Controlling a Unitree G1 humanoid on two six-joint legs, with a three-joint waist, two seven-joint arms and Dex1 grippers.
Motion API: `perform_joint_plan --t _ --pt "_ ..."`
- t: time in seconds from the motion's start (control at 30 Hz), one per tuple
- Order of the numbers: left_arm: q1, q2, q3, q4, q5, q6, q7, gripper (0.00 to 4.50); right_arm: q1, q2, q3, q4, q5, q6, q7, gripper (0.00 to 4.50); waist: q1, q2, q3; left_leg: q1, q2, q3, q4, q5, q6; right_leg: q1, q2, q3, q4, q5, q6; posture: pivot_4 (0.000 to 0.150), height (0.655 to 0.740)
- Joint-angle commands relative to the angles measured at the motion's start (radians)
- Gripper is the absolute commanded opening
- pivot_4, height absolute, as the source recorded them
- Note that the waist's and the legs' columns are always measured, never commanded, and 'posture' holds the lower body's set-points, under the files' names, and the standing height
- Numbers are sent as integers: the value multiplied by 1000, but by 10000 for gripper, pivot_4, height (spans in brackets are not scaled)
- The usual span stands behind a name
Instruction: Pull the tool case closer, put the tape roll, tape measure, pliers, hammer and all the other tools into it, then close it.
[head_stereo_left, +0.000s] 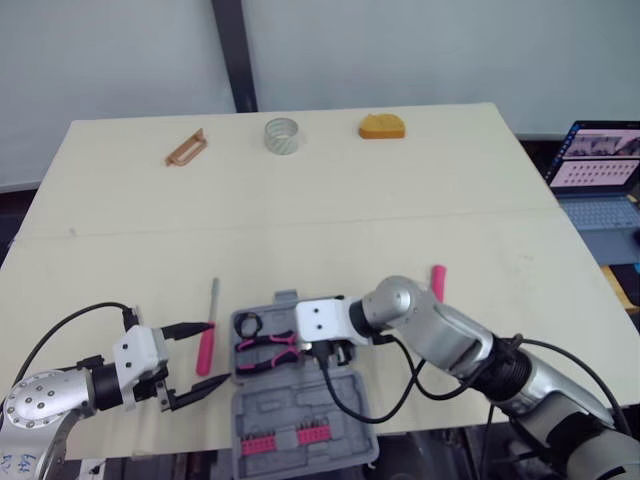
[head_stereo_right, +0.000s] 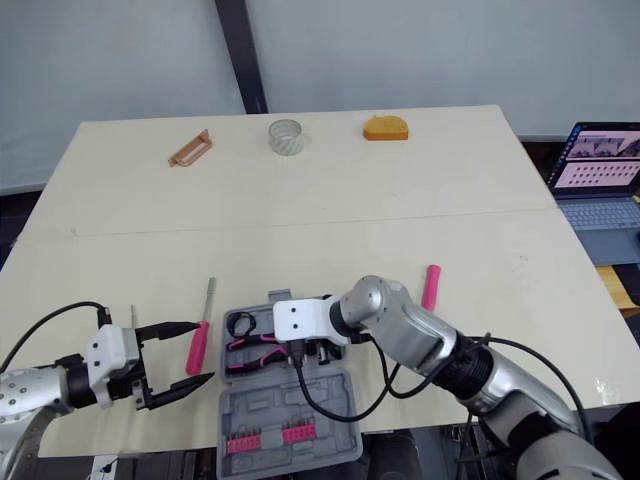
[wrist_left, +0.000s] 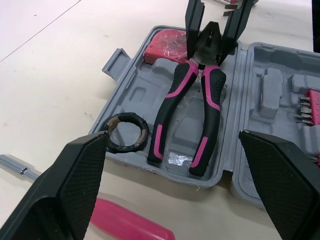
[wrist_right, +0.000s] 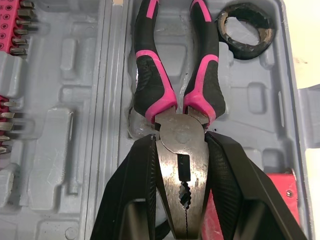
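The grey plastic tool case (head_stereo_left: 300, 420) lies open at the near edge of the pale table (head_stereo_left: 330, 190), just in front of the robot. In its far half rest the pink-and-black-handled pliers (wrist_right: 175, 75), handles pointing to the robot's left. A small black ring (wrist_left: 126, 132) sits in the tray just beside the handle ends. The right claw (wrist_right: 180, 142) is pinching the pliers' steel head, one black finger pressed to each side. A red block (wrist_left: 167, 42) sits in the tray close by. Two pink bit holders (head_stereo_left: 285, 438) sit in the near half.

The left claw (head_stereo_left: 219, 352) hangs low just left of the case, fingers spread wide and gripping nothing. Between it and the case lies a pink-handled screwdriver (head_stereo_left: 207, 347) on the table.

Well apart, along the far edge, sit a tan handle-shaped piece (head_stereo_left: 186, 147), a clear tape roll (head_stereo_left: 283, 136) and an orange rounded block (head_stereo_left: 383, 126). A short pink stick (head_stereo_left: 438, 282) lies right of the case.
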Motion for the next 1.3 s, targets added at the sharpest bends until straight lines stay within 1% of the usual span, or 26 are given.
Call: perform_joint_plan --t 0.03,0.13,0.2,0.23,0.37,0.4,0.53,0.6,0.67,0.73,0.77,0.8,0.87,0.93,0.97,1.3 --pt "2 14 26 -7 1 -15 -4 45000 10 11 -13 -13 -12 -18 -8 9577 0 0 0 0 0 0 0 0 0 0 0 0 0 0 0 1500 7400" --pt "2 15 26 -7 0 -13 -4 45000 18 17 -14 -8 -11 -12 -5 9577 0 0 0 0 0 0 0 0 0 0 0 0 0 0 0 1500 7400" --pt "0 16 25 -6 0 -13 -4 45000 22 21 -16 -9 -11 -9 -3 19954 0 0 0 0 0 0 0 0 0 0 0 0 0 0 0 1500 7400" --pt "-2 16 24 -5 1 -12 -4 45000 22 22 -18 -9 -11 -8 -4 23473 0 0 0 0 0 0 0 0 0 0 0 0 0 0 0 1500 7400" --pt "-5 17 23 -6 0 -10 -4 45000 19 24 -42 -26 0 5 -1 42792 0 0 0 0 0 0 0 0 0 0 0 0 0 0 0 1500 7400" --pt "-6 18 23 -6 -1 -10 -4 45000 15 23 -55 -34 8 9 1 44586 0 0 0 0 0 0 0 0 0 0 0 0 0 0 0 1500 7400" --pt "-11 18 20 -5 -2 -9 -3 45000 23 66 -143 -47 87 -22 -3 44586 0 0 0 0 0 0 0 0 0 0 0 0 0 0 0 1500 7400" --pt "-17 16 15 -7 -3 -6 -2 45000 38 103 -181 -11 107 -69 -30 44586 0 0 0 0 0 0 0 0 0 0 0 0 0 0 0 1500 7400" --pt "-20 13 7 -11 -5 -3 -2 45000 68 161 -222 45 137 -127 -62 39435 -1 0 0 1 0 0 0 0 0 0 0 0 1 0 0 1500 7400" --pt "-19 7 -4 -19 -3 -2 -1 45000 106 208 -245 98 163 -206 -69 31662 -2 -1 0 1 0 0 -1 0 0 0 0 0 1 0 0 1500 7400" --pt "-18 5 -8 -23 -2 -1 0 45000 123 227 -253 120 175 -230 -69 26291 -1 -1 0 1 0 0 -1 0 0 0 0 0 1 0 0 1500 7400" --pt "-17 3 -11 -25 -1 -1 1 45000 136 241 -258 139 182 -253 -68 19580 -1 -1 0 1 0 1 -1 0 0 0 0 0 1 0 0 1500 7400" --pt "-13 -1 -14 -26 1 -5 4 45000 157 252 -250 189 174 -297 -66 11452 -2 -1 -1 1 0 1 0 0 0 0 0 0 1 0 0 1500 7400" --pt "-11 -3 -14 -23 3 -9 5 45000 171 259 -238 238 163 -330 -62 1455 -2 -1 -1 1 0 1 0 0 0 0 0 0 1 0 0 1500 7400" --pt "-11 -2 -12 -22 3 -10 6 45000 174 263 -235 258 160 -345 -60 620 -3 -1 0 1 0 1 0 0 0 0 0 0 1 0 0 1500 7400" --pt "-15 2 -7 -30 0 1 19 45000 179 296 -210 387 111 -429 -55 620 -2 -1 0 2 0 1 0 0 0 0 0 0 2 0 0 1500 7400"
